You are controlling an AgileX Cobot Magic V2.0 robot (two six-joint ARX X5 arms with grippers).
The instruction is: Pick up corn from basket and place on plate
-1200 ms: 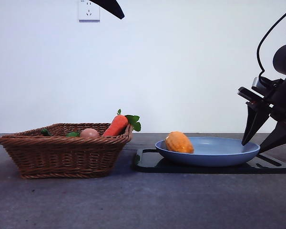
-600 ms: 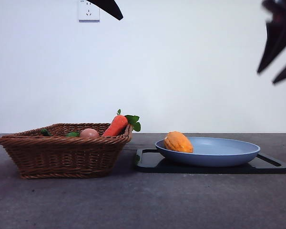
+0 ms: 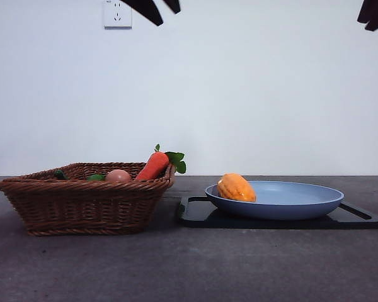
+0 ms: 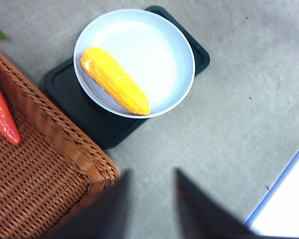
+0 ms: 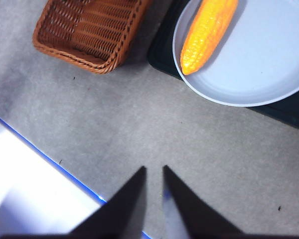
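A yellow-orange ribbed toy corn cob (image 3: pixel 236 187) is seen lying inside the round light-blue plastic plate (image 3: pixel 302 204), against its rim on the side nearest the dark-brown woven wicker basket (image 3: pixel 82 204). The plate is carried on a flat black rectangular tray (image 3: pixel 359 218). A red-orange toy carrot with green leaves (image 3: pixel 154 165) and a pinkish-brown egg-shaped item (image 3: pixel 118 176) are held in the basket. The left gripper (image 4: pixel 149 199) is poised high above the basket's corner, jaws parted, nothing held. The right gripper (image 5: pixel 153 181) is raised over bare table, jaws slightly apart, empty. No legible writing is shown; a white wall socket (image 3: pixel 117 14) is visible.
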